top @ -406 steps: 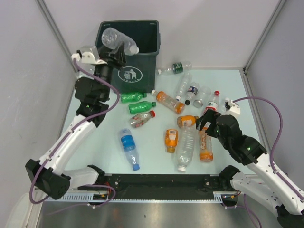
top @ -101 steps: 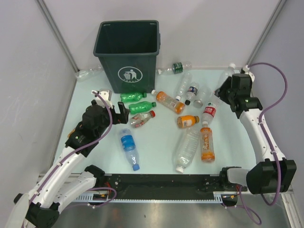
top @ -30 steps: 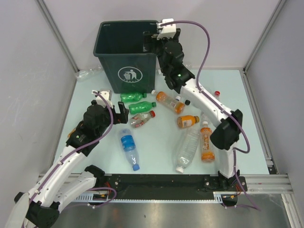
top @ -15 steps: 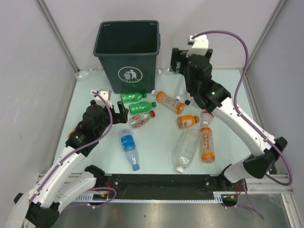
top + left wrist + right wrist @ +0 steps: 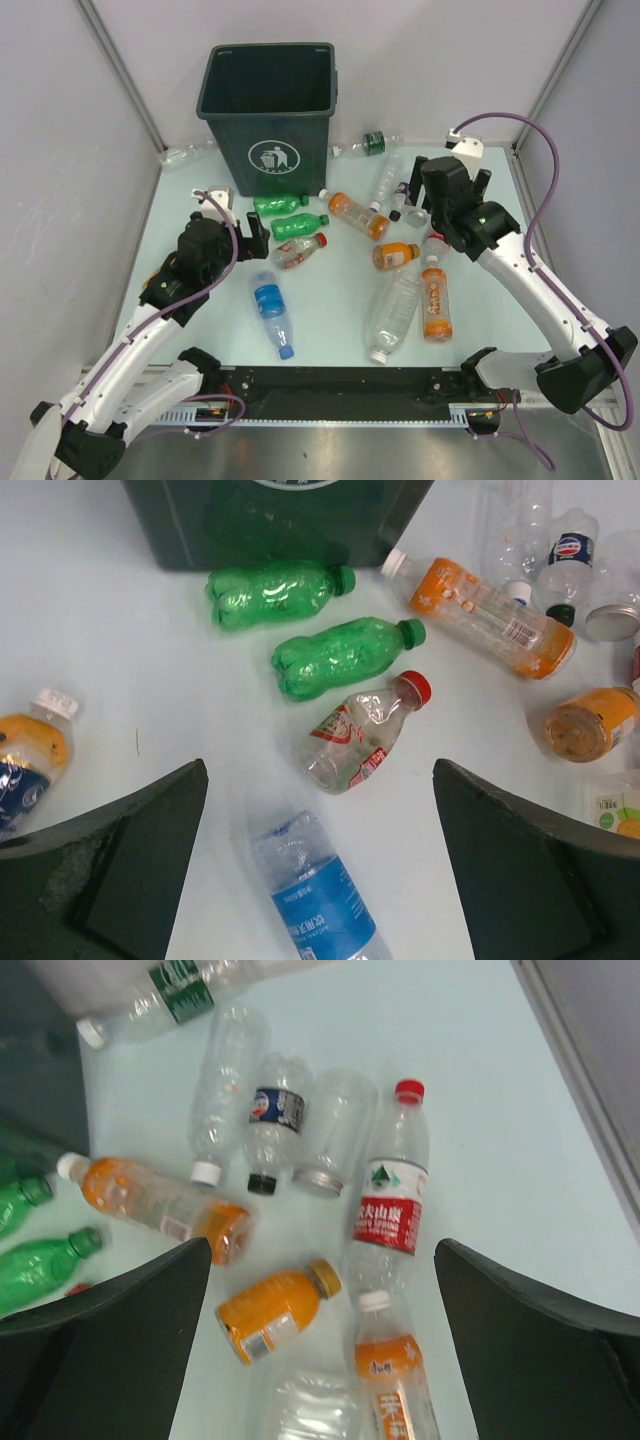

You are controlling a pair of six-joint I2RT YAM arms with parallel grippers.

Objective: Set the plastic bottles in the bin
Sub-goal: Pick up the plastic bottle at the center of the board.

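From above, the bin (image 5: 268, 100) stands at the far left with about 14 plastic bottles (image 5: 390, 312) loose around it, so much seemingly remains; the left wrist shows the left gripper (image 5: 320, 770) spread wide and empty above 2 green bottles (image 5: 280, 588); the right wrist shows the right gripper (image 5: 322, 1250) equally apart and empty over a red-labelled bottle (image 5: 392, 1200).

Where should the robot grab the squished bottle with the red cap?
Across its labelled middle, straight down from above. The red-capped bottle lies flat on its side, so the left fingers should straddle its width there; the neck is thinner and a green bottle lies close beside it.
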